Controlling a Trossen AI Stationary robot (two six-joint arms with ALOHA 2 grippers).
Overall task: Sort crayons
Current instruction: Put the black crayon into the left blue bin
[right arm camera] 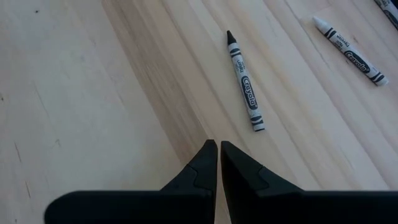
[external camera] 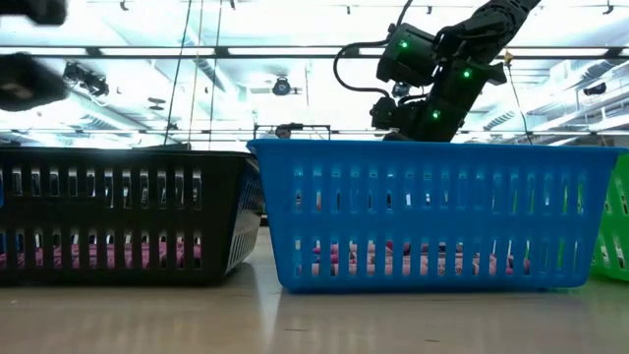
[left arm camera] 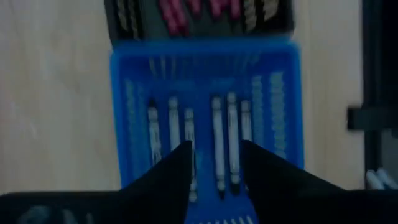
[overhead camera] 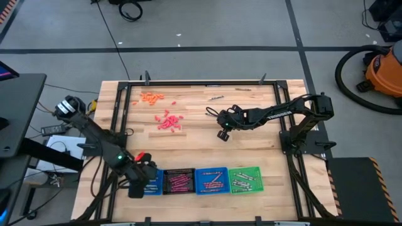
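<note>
**Drop at the leftmost blue tray**

My left gripper hovers over the near-left blue tray, fingers parted, nothing held; grey crayons lie inside. My right gripper, pinched empty, sits mid-table near a black crayon. Next: spread, descend, grasp it.

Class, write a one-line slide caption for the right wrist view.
Right pincer, shut and empty, hovers over the wooden table near a black crayon.
</note>
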